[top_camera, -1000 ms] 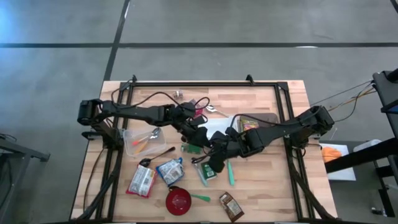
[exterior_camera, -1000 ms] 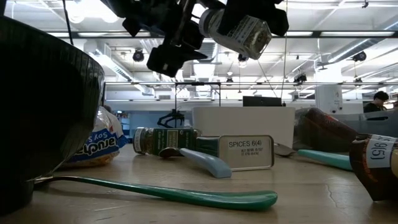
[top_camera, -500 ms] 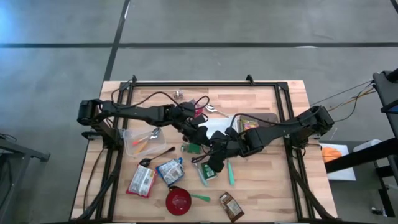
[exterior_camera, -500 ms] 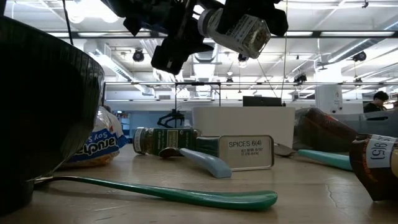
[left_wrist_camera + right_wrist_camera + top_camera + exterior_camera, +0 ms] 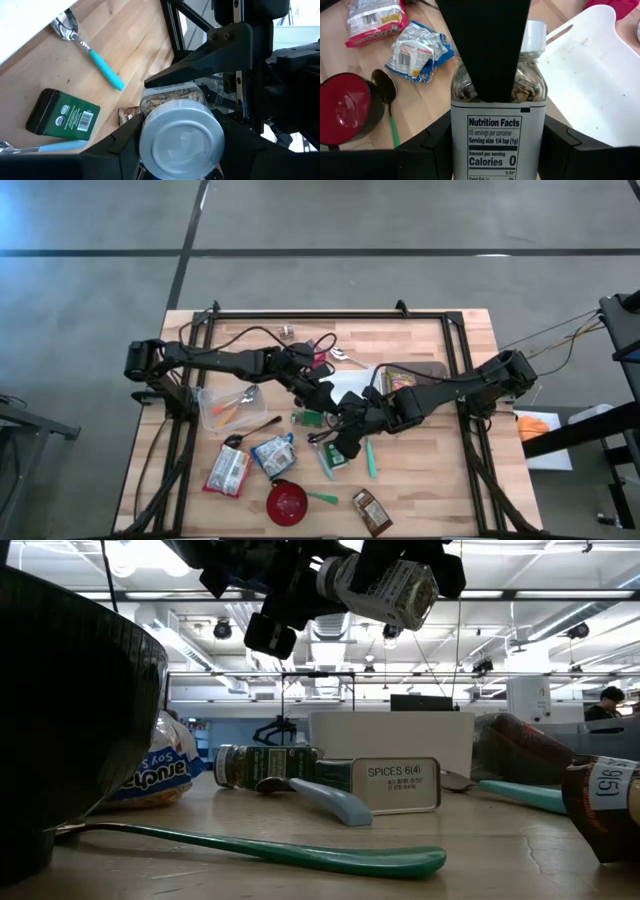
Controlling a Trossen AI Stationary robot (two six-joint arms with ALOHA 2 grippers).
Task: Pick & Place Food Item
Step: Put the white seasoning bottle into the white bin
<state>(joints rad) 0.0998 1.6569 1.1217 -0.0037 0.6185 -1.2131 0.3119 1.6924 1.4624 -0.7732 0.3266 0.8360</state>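
A clear spice jar (image 5: 497,125) with a grey lid (image 5: 181,142) and a Nutrition Facts label hangs above the middle of the table, lid toward the left arm. My right gripper (image 5: 352,416) is shut on its body. My left gripper (image 5: 326,402) meets it from the other side and is half open around the lid end; in the low view the jar (image 5: 388,587) shows high up between both grippers. My left gripper has the jar's lid end between its two fingers, one on each side of the lid (image 5: 145,145). One finger (image 5: 487,55) reaches past the lid along the jar's upper body. The fingers come from the table's left, slanting slightly down, along the jar. My right gripper pinches the jar's lower body (image 5: 457,150) between its two fingers, on two opposite sides. It comes from the table's right, slanting down. The jar is lifted clear of the table, tilted, with its lid away from this gripper.
Below lie a green spice tin (image 5: 395,785), teal spoons (image 5: 300,855), snack packets (image 5: 228,470), a red bowl (image 5: 287,503) and a brown packet (image 5: 370,512). A clear container (image 5: 225,408) stands at the left, a white board (image 5: 350,385) behind the grippers.
My left gripper's fingers have closed in around the jar's lid. Both arms have kept their places, and the jar stays lifted in my right gripper.
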